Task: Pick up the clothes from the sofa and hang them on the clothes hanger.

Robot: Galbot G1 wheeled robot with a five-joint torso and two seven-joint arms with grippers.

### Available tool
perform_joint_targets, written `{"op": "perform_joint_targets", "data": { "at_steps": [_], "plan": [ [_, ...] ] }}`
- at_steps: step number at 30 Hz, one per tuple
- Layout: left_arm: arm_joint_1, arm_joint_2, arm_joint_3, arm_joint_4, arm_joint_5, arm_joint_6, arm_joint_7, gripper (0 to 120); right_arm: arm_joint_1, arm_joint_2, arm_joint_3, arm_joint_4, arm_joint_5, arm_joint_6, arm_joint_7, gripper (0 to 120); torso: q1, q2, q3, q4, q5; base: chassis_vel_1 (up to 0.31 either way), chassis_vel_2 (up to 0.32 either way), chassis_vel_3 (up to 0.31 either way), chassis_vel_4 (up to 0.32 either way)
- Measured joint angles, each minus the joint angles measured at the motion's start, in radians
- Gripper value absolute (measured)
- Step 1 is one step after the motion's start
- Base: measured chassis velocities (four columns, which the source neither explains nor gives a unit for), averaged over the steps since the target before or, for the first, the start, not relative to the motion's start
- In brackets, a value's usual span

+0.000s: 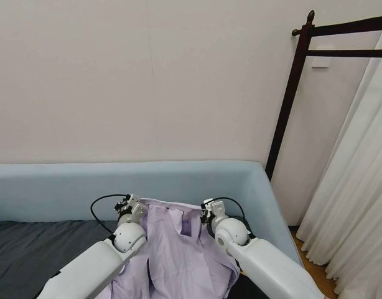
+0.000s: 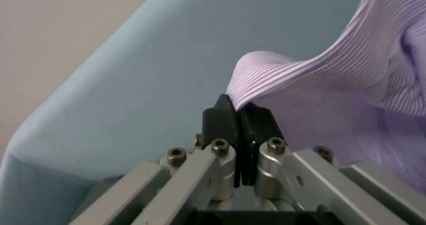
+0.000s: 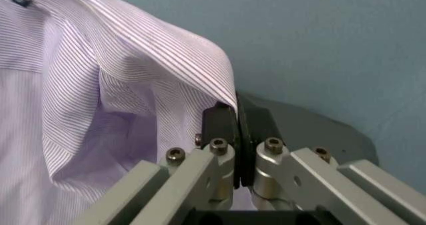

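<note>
Left gripper (image 2: 238, 111) and right gripper (image 3: 236, 110) are holding the striped shirt (image 1: 178, 249) at lower centre, jaws clamped on thin folds; either fold could be slipping free in transit

One shirt (image 1: 178, 255), one sofa (image 1: 54, 187). One dark rack (image 1: 289, 93) at upper right, one curtain (image 1: 359, 187). One left gripper (image 2: 238, 114), one right gripper (image 3: 236, 111).

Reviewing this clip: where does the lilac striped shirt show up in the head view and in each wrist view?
Head view: the striped shirt is low and central, held between the left gripper and the right gripper.
Left wrist view: a fold of the shirt is pinched in the left gripper's shut jaws.
Right wrist view: the shirt's edge is pinched in the right gripper's shut jaws.
Shared landmark: the pale blue sofa back lies behind the shirt in every view.
</note>
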Motion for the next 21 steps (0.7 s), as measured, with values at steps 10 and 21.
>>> {"op": "perform_joint_targets", "data": {
  "at_steps": [10, 21],
  "plan": [
    [0.064, -0.031, -0.039, -0.001, 0.043, -0.04, 0.016, 0, -0.066, -0.039, -0.004, 0.046, -0.027, 0.025, -0.085, 19, 0.0, 0.0, 0.0, 0.0, 0.0004, 0.0, 0.0, 0.0, 0.0],
    [0.075, -0.018, -0.028, -0.011, 0.092, -0.09, 0.045, 0, -0.134, -0.213, 0.022, 0.179, -0.028, -0.016, -0.198, 56, 0.0, 0.0, 0.0, -0.0001, 0.0006, 0.0, 0.0, 0.0, 0.0]
  ]
}}
